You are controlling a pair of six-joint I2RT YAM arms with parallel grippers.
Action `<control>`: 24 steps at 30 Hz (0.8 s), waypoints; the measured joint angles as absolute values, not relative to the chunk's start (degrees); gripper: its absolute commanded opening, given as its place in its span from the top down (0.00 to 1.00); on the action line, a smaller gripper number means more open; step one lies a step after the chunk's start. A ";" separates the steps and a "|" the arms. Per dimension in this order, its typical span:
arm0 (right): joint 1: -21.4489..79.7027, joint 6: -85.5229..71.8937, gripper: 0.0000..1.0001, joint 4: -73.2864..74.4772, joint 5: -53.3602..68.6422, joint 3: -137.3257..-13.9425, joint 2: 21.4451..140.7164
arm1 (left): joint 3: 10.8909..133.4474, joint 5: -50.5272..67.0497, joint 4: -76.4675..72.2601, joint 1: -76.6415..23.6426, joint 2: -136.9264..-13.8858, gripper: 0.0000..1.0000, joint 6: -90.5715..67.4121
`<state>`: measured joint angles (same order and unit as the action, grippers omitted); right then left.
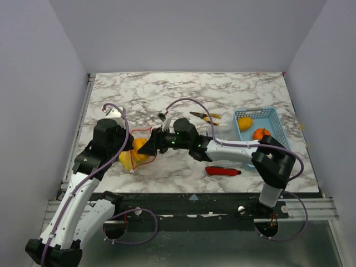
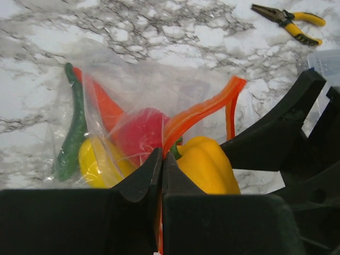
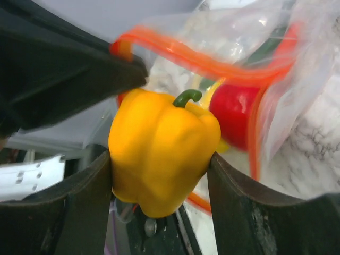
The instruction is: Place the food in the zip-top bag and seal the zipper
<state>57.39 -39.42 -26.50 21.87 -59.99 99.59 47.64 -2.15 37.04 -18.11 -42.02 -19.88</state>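
- Your right claw [image 3: 159, 159] grips the yellow pepper [image 2: 204, 164] by its flanks, one finger on each side, with the stem end pointing away from the wrist.
- Your left claw [image 2: 161, 159] is closed tight on the zipper [image 2: 199, 114], pinching the near end of the orange-red strip and holding it up off the marble table [image 1: 222, 89].
- The relation that matters: the mouth of the zip-top bag [image 2: 159, 85] lies straight ahead of the pepper's stem. The strip's long axis runs across your line of approach and loops open above and to the side of the pepper.
- The pepper sits right at the mouth. It looks to be on the threshold rather than inside, though the crinkled film makes that hard to judge.
- The right arm does the feeding, while the left arm is nearer the bag and only holds the rim.
- Already inside are a red tomato [image 3: 236, 111], a green piece [image 2: 74, 133], an orange pepper [image 2: 103, 106] and a yellow piece [image 2: 95, 162].
- In the way: the tomato sits just beyond the stem, and the left fingers crowd the near rim, so you will likely need to aim for the open side of the loop.
- Well off to the right, the blue basket [image 1: 278, 119] holds a yellow item [image 1: 245, 122] and an orange item [image 1: 260, 133].
- The pliers [image 2: 289, 21] and the red-handled knife [image 1: 222, 171] lie clear of the path.
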 measured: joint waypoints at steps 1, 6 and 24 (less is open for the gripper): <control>57.82 -39.97 0.90 -26.65 19.49 -62.08 101.45 | 48.12 -1.41 37.95 -18.11 -42.13 1.00 -20.21; 58.61 -42.54 0.77 -24.75 9.10 -70.26 108.22 | 56.62 5.78 43.75 -17.74 -45.04 1.00 -22.24; 58.89 -41.82 0.07 -1.08 -5.74 -70.26 94.24 | 62.50 16.80 45.78 -17.74 -46.15 1.00 -29.21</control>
